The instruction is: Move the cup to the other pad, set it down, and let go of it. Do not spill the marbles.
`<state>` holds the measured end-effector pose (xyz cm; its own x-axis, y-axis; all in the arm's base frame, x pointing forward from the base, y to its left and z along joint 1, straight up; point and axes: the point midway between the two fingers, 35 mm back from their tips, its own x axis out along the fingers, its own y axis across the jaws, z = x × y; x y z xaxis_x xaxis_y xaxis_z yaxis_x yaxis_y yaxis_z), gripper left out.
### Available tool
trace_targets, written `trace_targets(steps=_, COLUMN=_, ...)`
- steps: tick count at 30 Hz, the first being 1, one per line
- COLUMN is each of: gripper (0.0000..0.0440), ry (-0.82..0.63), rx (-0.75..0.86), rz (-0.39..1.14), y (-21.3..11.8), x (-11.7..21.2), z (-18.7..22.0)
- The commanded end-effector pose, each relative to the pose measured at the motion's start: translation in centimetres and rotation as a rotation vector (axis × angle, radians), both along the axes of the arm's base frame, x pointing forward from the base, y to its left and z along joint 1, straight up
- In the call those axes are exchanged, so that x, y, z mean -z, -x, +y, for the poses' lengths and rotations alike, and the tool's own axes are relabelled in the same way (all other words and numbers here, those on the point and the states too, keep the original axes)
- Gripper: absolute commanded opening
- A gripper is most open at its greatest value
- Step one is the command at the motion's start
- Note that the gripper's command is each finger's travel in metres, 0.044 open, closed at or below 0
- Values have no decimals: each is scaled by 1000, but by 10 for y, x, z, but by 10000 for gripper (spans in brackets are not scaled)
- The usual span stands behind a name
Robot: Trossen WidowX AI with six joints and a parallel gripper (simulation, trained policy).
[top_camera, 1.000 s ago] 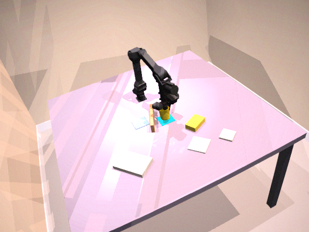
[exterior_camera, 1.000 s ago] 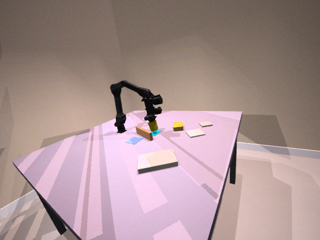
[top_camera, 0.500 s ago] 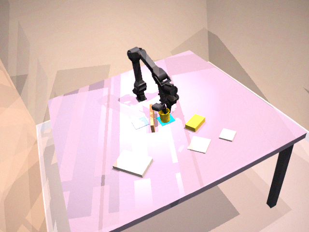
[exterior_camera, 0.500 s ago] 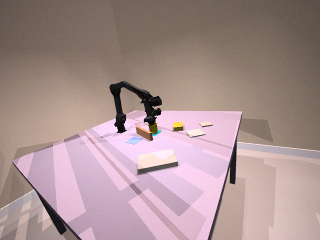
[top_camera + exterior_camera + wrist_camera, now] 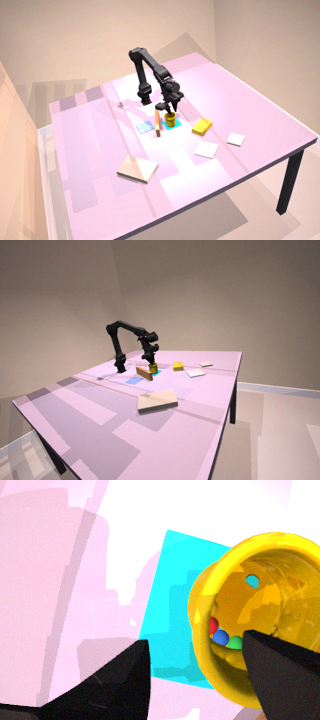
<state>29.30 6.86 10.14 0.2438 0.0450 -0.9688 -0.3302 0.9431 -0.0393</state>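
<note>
On the cyan pad (image 5: 165, 125) (image 5: 158, 373) (image 5: 167, 595) — upright — stands the cup (image 5: 170, 120) (image 5: 153, 368) (image 5: 202, 600); at its twelve o'clock, the end effector (image 5: 173, 112) (image 5: 153, 363) (image 5: 196, 646) is partly open, gripping nothing.

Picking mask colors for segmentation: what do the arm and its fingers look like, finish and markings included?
The arm is dark charcoal to black throughout, with slim links and chunky, rounded joint housings. The fingers are black, angular wedges tapering to points. No cables, sleeves or printed markings can be made out.

Yellow cup (image 5: 170, 121) (image 5: 153, 369) (image 5: 201, 625); cyan pad (image 5: 167, 126) (image 5: 158, 373) (image 5: 172, 605); blue pad (image 5: 145, 127) (image 5: 133, 380); black tool (image 5: 172, 107) (image 5: 153, 362) (image 5: 196, 646).
</note>
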Motion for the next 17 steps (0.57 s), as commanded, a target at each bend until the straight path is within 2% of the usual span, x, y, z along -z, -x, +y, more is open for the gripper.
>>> trace_targets(steps=1, gripper=194, ry=-17, rx=14, rz=-9, y=4, x=-6, z=-1)
trace_targets(steps=7, gripper=221, ry=-43, rx=31, rz=-50, y=6, x=-24, z=-2)
trace_targets(steps=10, gripper=253, ry=-52, rx=39, rz=-74, y=5, x=-34, z=-3)
trace_targets(steps=17, gripper=422, ry=-73, rx=73, rz=-120, y=3, x=-57, z=-8)
